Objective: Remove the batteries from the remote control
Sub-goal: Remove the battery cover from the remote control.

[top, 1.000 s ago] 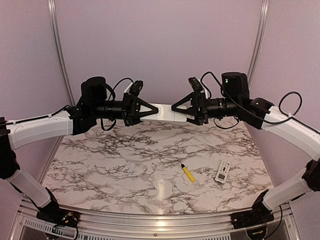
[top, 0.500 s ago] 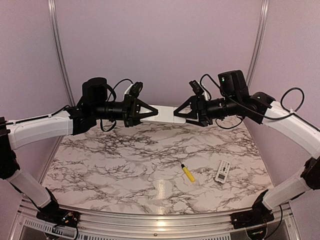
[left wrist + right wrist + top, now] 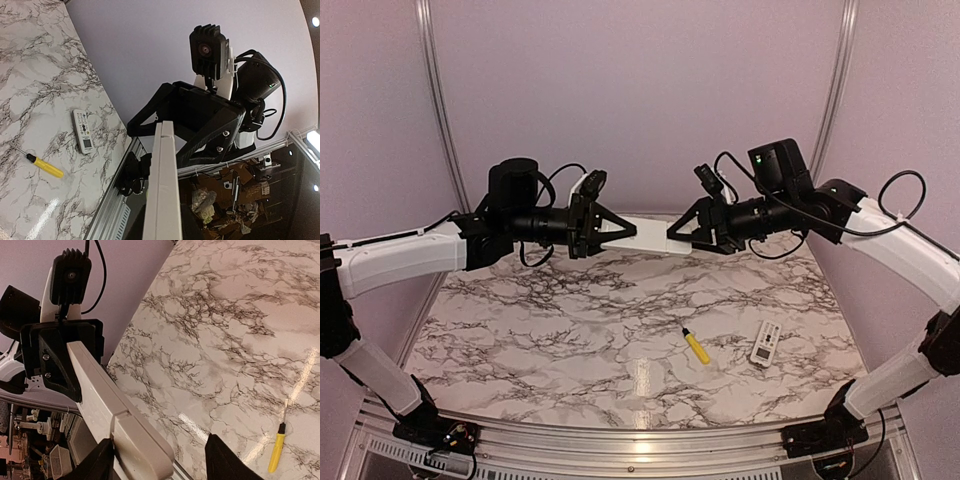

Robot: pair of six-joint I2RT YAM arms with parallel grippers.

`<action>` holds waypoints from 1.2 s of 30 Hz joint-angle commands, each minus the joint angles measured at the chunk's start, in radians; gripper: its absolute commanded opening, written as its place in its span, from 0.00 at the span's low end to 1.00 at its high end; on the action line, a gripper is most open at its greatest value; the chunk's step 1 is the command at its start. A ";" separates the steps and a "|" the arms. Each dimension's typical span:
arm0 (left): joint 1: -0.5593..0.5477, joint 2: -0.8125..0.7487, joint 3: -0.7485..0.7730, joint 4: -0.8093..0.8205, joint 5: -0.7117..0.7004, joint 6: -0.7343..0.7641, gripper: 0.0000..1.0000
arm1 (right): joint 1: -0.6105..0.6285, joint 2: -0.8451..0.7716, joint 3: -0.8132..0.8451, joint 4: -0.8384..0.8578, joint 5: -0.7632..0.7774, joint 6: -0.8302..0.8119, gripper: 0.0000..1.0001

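long white remote (image 3: 651, 236) hanging in the air over the back of the table (image 3: 570, 330), lying roughly level between the two arms. left pincer (image 3: 632, 232) clenching the remote's left end. right pincer (image 3: 670, 234) reaching around the right end with jaws spread wider than the casing: one finger (image 3: 102, 462) sitting just beside it, the other finger (image 3: 225, 460) standing well apart, so it is not gripping. batteries not showing in any view; cannot tell whether they are sitting inside the remote. the arms' wrist cameras and cables crowding both ends of it. down on the table, front right: yellow-handled screwdriver (image 3: 696, 346) lying flat, small white handset (image 3: 765, 343) with a screen lying near it on the right, not touching.
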 commanded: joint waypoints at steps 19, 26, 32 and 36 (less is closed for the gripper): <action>-0.003 0.021 0.049 -0.021 -0.024 0.054 0.00 | 0.015 0.050 0.074 -0.136 0.077 -0.044 0.41; -0.003 0.028 0.050 -0.030 -0.024 0.062 0.00 | 0.020 0.070 0.084 -0.138 0.069 -0.048 0.26; -0.003 0.039 0.059 -0.042 -0.022 0.071 0.00 | 0.023 0.090 0.108 -0.155 0.071 -0.056 0.15; -0.003 0.049 0.065 -0.045 -0.024 0.076 0.00 | 0.025 0.103 0.123 -0.169 0.079 -0.062 0.07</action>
